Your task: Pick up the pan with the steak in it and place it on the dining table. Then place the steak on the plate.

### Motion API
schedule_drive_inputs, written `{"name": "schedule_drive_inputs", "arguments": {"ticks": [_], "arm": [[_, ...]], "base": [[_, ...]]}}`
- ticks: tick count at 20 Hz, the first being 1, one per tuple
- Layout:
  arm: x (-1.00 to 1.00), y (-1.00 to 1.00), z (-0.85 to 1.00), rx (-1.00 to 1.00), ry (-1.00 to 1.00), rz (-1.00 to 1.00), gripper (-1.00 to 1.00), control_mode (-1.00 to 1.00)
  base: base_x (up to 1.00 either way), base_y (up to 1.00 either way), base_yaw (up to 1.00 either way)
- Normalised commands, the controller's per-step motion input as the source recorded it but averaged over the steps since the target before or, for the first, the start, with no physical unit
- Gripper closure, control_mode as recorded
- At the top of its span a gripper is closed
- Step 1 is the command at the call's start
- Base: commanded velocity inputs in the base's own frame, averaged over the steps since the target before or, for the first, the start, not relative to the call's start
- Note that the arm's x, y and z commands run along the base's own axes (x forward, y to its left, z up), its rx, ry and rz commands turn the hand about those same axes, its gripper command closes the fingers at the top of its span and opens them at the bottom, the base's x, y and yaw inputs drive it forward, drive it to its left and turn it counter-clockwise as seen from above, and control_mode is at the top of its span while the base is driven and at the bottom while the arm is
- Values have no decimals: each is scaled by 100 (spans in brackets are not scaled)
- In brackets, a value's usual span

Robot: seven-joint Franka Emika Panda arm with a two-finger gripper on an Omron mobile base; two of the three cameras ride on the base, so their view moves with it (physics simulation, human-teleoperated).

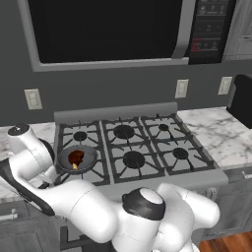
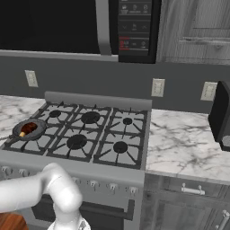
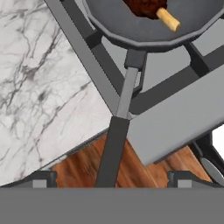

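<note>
The pan (image 1: pixel 78 158) sits on the front left burner of the stove (image 1: pixel 133 152), at the stove's front left corner, with the steak (image 1: pixel 75 156) inside it; in the hand view its long handle (image 3: pixel 118 127) runs straight out over the stove's front edge toward the camera, past the marble worktop (image 3: pixel 39 78) beside the stove. The fingers (image 3: pixel 109 180) stand wide apart, one on either side of the handle's free end, touching nothing and holding nothing.

The chief risk, as I judge it, is a grip taken too far out on the handle; the weight of pan and steak would then lever the pan down, so it could tilt or twist between the fingers and tip the steak out. A second risk is closing while slightly off to one side; one finger would nudge the handle first and swing the pan on the grate (image 3: pixel 87 57). Lifting too low could also catch the pan's rim on the grate bars.
</note>
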Motion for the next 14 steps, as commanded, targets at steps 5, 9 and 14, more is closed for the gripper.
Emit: {"name": "schedule_drive_inputs", "arguments": {"ticks": [5,9,14], "arm": [[0,-8,-26,4,5,0,-100,-100],[0,-7,-24,6,4,0,-100,-100],[0,-9,-25,6,3,0,-100,-100]], "base": [[0,0,0],[0,0,0],[0,0,0]]}}
